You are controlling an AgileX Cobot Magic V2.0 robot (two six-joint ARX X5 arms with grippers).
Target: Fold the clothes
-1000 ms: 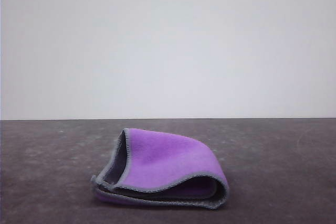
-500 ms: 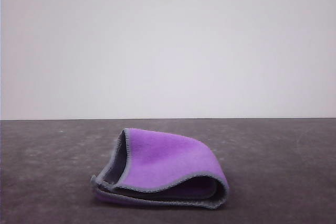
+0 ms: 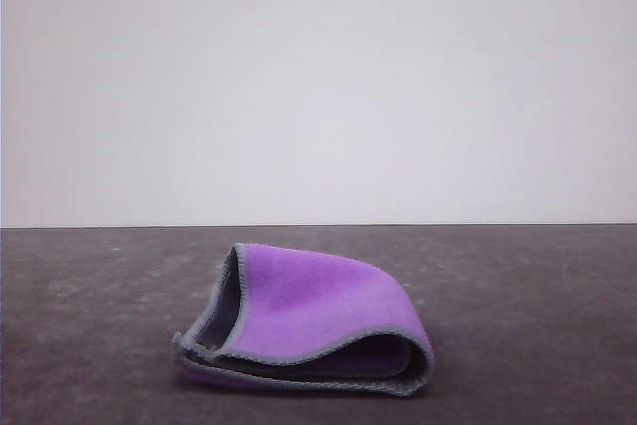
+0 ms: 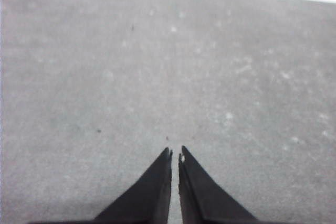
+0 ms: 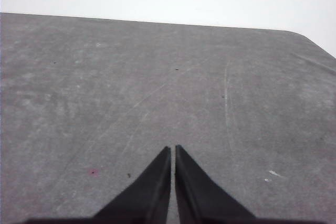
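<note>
The cloth [image 3: 309, 325] is lying folded, purple face out, on the dark worktop [image 3: 90, 306]. It is judged light, soft and limp; a stitched corner is being recommended for gripping. The left tool [image 4: 174, 154] and right tool [image 5: 172, 149] are being held closed, empty

Left hand [image 4: 175, 153] has its two dark fingers pressed together, tips nearly touching (just a sliver between them), holding nothing. Right hand [image 5: 172, 149] matches it: fingers closed, pointing forward, empty.

Plain white wall [image 3: 318, 87], dark grey table [image 3: 537, 325]
</note>
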